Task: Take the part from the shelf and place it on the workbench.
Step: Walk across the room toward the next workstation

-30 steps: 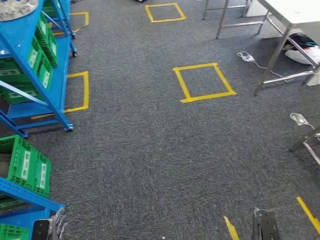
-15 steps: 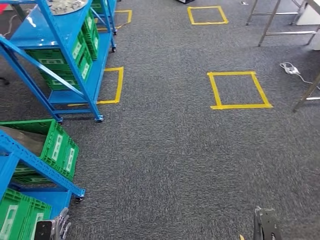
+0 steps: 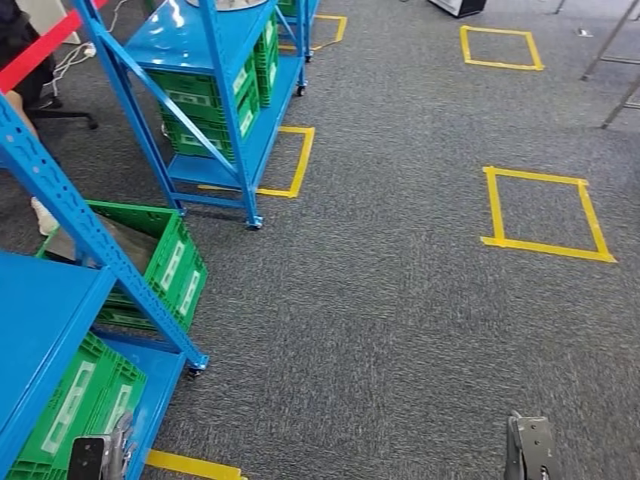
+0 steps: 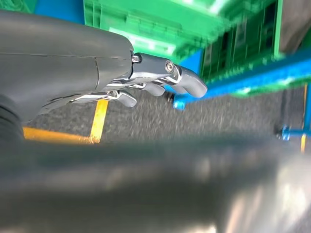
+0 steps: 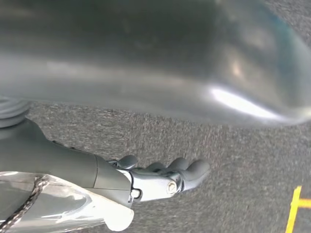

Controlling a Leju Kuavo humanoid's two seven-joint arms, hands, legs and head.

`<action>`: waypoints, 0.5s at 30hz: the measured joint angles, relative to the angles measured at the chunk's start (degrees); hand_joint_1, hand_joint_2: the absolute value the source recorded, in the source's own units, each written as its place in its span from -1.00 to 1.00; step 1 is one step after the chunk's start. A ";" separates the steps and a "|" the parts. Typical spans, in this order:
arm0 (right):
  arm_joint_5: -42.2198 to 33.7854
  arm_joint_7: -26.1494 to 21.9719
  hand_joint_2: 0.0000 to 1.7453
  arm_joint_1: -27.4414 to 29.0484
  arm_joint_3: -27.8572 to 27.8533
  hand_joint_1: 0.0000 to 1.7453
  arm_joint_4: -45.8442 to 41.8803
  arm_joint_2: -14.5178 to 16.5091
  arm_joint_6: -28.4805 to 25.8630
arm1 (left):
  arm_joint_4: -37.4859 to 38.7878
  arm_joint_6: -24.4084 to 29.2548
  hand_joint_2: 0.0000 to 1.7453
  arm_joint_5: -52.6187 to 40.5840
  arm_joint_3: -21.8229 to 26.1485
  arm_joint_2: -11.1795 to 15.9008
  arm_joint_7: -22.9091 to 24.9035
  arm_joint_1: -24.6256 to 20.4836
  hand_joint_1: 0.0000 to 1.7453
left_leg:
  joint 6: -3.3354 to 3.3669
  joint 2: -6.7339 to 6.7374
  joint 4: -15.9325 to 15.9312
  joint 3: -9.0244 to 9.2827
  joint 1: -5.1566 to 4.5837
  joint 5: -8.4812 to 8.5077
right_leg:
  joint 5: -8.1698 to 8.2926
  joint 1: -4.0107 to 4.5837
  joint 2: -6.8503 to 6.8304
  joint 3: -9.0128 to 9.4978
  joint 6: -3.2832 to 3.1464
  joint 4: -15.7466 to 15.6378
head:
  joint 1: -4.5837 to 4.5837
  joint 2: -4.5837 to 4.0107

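Blue: we face a blue steel shelf rack (image 3: pixel 219 100) with green plastic crates (image 3: pixel 249 70) on its lower tiers; a second blue shelf unit (image 3: pixel 45 330) stands close at our left, holding more green slotted bins (image 3: pixel 162 265).
Floor: dark grey carpet (image 3: pixel 377 330) marked with yellow tape squares (image 3: pixel 543 210), which we judge to be standing spots beside each rack.
Left hand: our left hand (image 4: pixel 161 82) hangs at our side just beside the near shelf, fingers (image 4: pixel 190 83) loosely extended and a little apart, holding nothing.
Right hand: our right hand (image 5: pixel 165 177) hangs over bare carpet, fingers gently curved, also holding nothing; we judge both arms are lowered for walking.
Part: a pale round metal object (image 3: pixel 226 4) sits on the far rack's top tier, cut off by the frame; we cannot tell whether it is the part.
Change: against a second ago, the whole view has swung; the racks sit nearer centre and the workbench legs have slid out at the right, so the camera turned, not the things.
Progress: nothing has been picked up yet.
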 joint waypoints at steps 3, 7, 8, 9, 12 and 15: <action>-0.70 -0.07 -1.00 0.16 0.33 -1.00 0.36 -0.35 -0.49 | 0.00 0.40 1.00 -0.09 -0.04 0.02 -0.01 -0.11 -1.00 | 0.36 -2.09 0.01 0.15 -0.38 -0.16 | -1.80 0.23 1.36 -5.94 -0.36 9.39 | 0.14 0.00; -1.26 -0.43 -1.00 0.07 0.73 -1.00 0.84 -0.70 -1.04 | -0.01 0.61 1.00 -0.11 -0.15 -0.01 -0.09 -0.17 -1.00 | 0.20 -5.23 0.15 0.81 -0.64 -0.60 | 6.75 0.20 4.91 -2.44 -1.26 -2.59 | 0.13 0.00; -1.42 -0.57 -1.00 0.04 0.80 -1.00 1.01 -0.75 -1.23 | -0.02 0.61 1.00 -0.11 -0.15 -0.01 -0.17 -0.21 -1.00 | -0.03 -5.94 0.26 0.69 -0.61 -0.68 | 7.56 0.14 6.19 -1.25 -1.40 -5.20 | 0.12 0.00; -1.61 -0.76 -1.00 -0.03 0.86 -1.00 1.19 -0.78 -1.47 | -0.02 0.60 1.00 -0.09 -0.15 0.00 -0.28 -0.20 -1.00 | -0.34 -6.67 0.33 0.40 -0.52 -0.67 | 7.56 0.13 6.96 -0.61 -1.51 -6.46 | 0.11 0.00; -2.01 -1.31 -1.00 -0.43 1.15 -1.00 1.71 -0.89 -2.04 | -0.04 0.52 1.00 -0.05 -0.20 0.05 -0.60 -0.03 -1.00 | -1.37 -7.30 0.73 -0.37 -0.27 -0.75 | 7.42 0.13 5.36 0.01 -2.14 -7.25 | 0.10 0.00; -2.20 -1.57 -1.00 -0.60 1.42 -1.00 2.30 -0.96 -2.19 | -0.04 0.48 1.00 -0.08 -0.34 0.14 -0.76 -0.25 -1.00 | -2.20 -2.02 7.29 -3.39 -0.35 -4.64 | 7.36 0.13 2.55 0.50 -2.92 -7.71 | -0.20 0.00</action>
